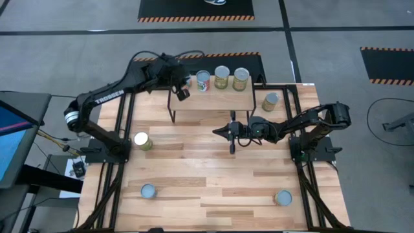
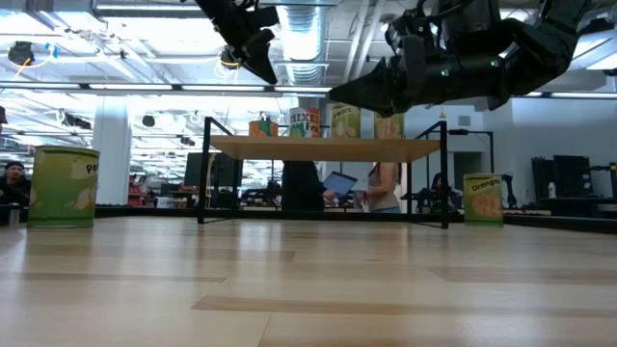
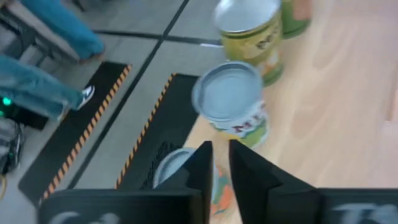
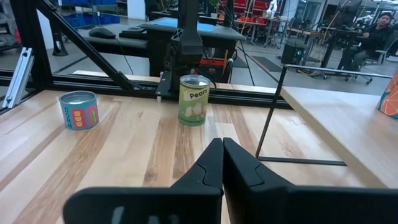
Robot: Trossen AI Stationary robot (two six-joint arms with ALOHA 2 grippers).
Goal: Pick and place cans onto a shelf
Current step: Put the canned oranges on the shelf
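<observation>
1. Two cans stand upright along the table's near edge, one at the near-left corner (image 1: pixel 148 191) and one at the near-right corner (image 1: pixel 283 197). Neither is touched.
2. Farther in, a pear can (image 1: pixel 142 140) stands by the table's left edge.
3. The right gripper (image 1: pixel 218 131) hangs over the middle of the table, just short of the shelf's near edge. Its fingers are pressed together and hold nothing.
4. The shelf (image 1: pixel 213 103) stands toward the table's far edge. An orange-labelled can (image 1: pixel 271 101) sits on the table just beside the shelf's right end.
5. Three cans stand in a row (image 1: pixel 222 77) along the shelf's far edge. A fourth small can (image 2: pixel 262 126) stands at the shelf's left end, directly under the left gripper (image 1: pixel 183 93). That gripper's fingers are drawn almost together, with nothing pinched between them.
6. The step in hand looks like the end of a placement, with the left arm clear of the fourth can. Next, it probably has to lift away without knocking the can, then spread its fingers over the pear can. Four cans remain on the table.
</observation>
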